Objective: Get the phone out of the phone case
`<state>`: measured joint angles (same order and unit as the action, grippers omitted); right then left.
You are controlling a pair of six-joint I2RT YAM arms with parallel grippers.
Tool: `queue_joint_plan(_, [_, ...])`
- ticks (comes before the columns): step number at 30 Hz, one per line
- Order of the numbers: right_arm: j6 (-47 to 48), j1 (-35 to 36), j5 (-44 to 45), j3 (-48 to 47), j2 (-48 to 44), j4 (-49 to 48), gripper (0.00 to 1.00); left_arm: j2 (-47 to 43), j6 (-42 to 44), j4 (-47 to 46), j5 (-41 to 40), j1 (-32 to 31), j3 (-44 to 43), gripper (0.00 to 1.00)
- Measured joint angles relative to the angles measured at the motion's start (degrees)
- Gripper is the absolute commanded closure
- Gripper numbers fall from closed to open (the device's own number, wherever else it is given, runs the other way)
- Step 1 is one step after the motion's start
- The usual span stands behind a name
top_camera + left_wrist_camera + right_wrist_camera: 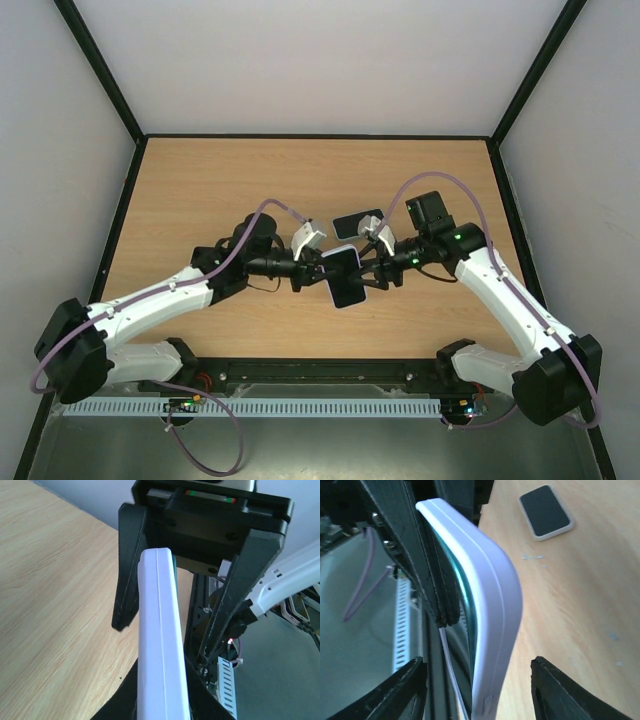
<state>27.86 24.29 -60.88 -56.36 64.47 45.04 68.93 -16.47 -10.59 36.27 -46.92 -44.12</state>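
Observation:
A phone with a dark screen (346,280) sits in a pale lavender phone case (160,645), held screen-up above the table's middle. My left gripper (162,697) is shut on the case's left side, its black fingers (432,555) pressed on both faces. The phone's teal edge (464,587) shows along the case's rim (495,605). From the other side my right gripper (482,690) is open. Its fingers straddle the case's edge with a gap on each side. In the top view the left gripper (312,270) and the right gripper (372,268) meet at the case.
A second flat dark slab with a pale border (357,222) lies on the wooden table (200,200) just behind the grippers; it also shows in the right wrist view (545,511). Black frame rails (320,372) run along the near edge.

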Motion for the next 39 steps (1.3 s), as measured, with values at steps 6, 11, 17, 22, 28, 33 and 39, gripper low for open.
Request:
queue_joint_plan(6, [5.2, 0.0, -6.5, 0.7, 0.4, 4.7, 0.77, -0.5, 3.3, 1.9, 2.8, 0.1, -1.4, 0.97])
queue_joint_plan(11, [7.3, -0.3, -8.6, 1.0, 0.4, 6.0, 0.98, -1.3, 4.2, 2.3, 5.3, 0.4, -1.9, 0.97])
queue_joint_plan(17, [7.7, -0.3, -9.7, -0.4, 1.6, 7.0, 0.98, -2.1, 4.1, 1.4, 4.8, 1.2, -1.9, 0.32])
queue_joint_plan(22, [5.8, -0.3, -9.9, -3.1, 3.3, 8.2, 0.98, -5.2, 1.8, -4.4, 1.3, 2.2, -0.3, 0.29])
queue_joint_plan(28, [-0.4, -0.3, -10.2, -4.6, 3.1, 5.7, 0.98, -6.1, -3.3, -13.0, 0.2, 2.2, 6.4, 0.34])
queue_joint_plan(33, [-5.2, -0.3, -10.2, -4.6, 2.5, 2.6, 0.98, -5.4, -6.7, -17.9, 0.5, 2.2, 7.8, 0.53])
queue_joint_plan(39, [-8.3, -0.3, -10.4, -4.6, 2.1, 0.3, 0.98, -3.9, -9.9, -22.9, 1.9, 2.2, 7.9, 0.82])
